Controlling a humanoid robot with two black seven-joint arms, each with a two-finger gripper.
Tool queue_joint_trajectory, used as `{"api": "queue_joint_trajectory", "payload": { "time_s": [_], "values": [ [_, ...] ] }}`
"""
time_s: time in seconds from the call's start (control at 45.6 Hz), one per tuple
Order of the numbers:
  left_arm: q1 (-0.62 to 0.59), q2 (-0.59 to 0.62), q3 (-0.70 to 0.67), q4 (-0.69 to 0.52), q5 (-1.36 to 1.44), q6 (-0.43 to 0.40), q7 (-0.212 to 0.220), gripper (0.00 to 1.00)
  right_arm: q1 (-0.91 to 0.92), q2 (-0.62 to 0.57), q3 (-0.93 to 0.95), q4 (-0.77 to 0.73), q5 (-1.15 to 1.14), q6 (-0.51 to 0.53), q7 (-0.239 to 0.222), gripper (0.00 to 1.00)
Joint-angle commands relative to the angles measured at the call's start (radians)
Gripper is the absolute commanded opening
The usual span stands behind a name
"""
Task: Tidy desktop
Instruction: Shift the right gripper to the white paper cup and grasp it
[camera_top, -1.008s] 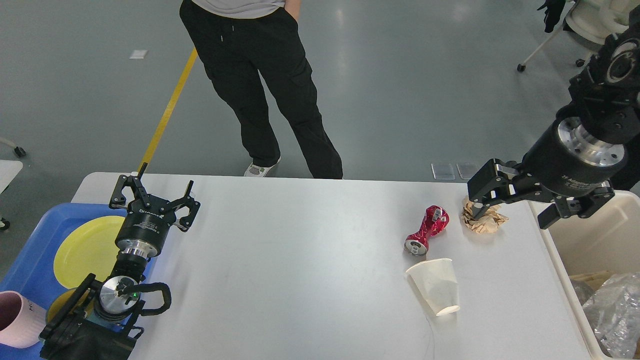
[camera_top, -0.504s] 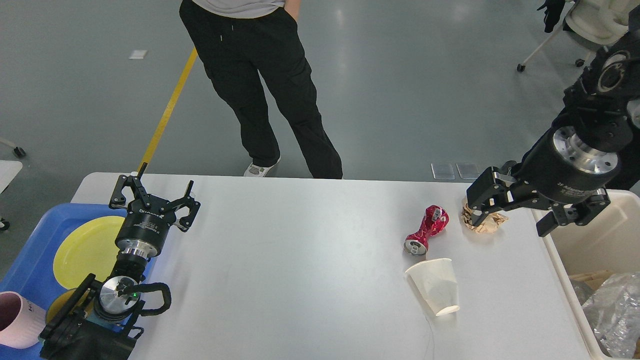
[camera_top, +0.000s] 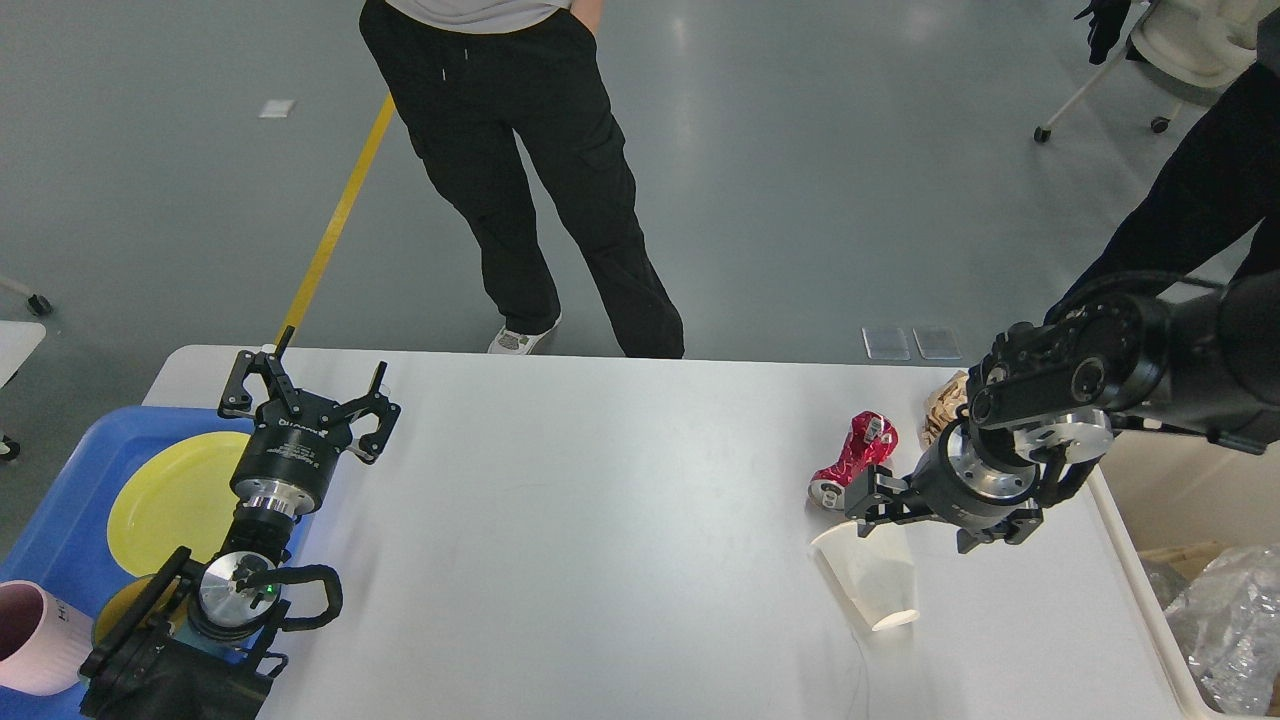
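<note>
Right gripper, jaws indiscernible, at paper cup on desktop; cup likely light, crushable; grasp mid-wall gently; left gripper spread.

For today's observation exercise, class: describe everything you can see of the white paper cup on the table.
The white paper cup lies tipped on its side on the white desktop, at its right-hand part. Its wide open mouth points toward the far left, its narrower base toward the near edge. It looks like thin plain paper, unprinted, undented and seemingly empty. A crushed red can lies just beyond it. The right gripper is at the cup's rim; whether they touch cannot be told.
</note>
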Motion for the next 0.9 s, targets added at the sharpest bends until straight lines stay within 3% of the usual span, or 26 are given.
{"api": "queue_joint_trajectory", "payload": {
  "time_s": [0.0, 0.197, 0.876],
  "values": [
    [0.0, 0.0, 0.0, 0.0, 0.0, 0.0, 0.0, 0.97, -0.166, 0.037, 0.047, -0.146, -0.056, -0.047, 0.005, 1.0],
    [0.0, 0.0, 0.0, 0.0, 0.0, 0.0, 0.0, 0.97, -0.298, 0.098, 0.046, -0.228, -0.143, -0.179, 0.005, 1.0],
    [0.0, 0.0, 0.0, 0.0, 0.0, -0.001, 0.001, 0.97, -0.409, 0.112, 0.049, -0.295, -0.183, -0.186, 0.002, 1.0]
  ]
}}
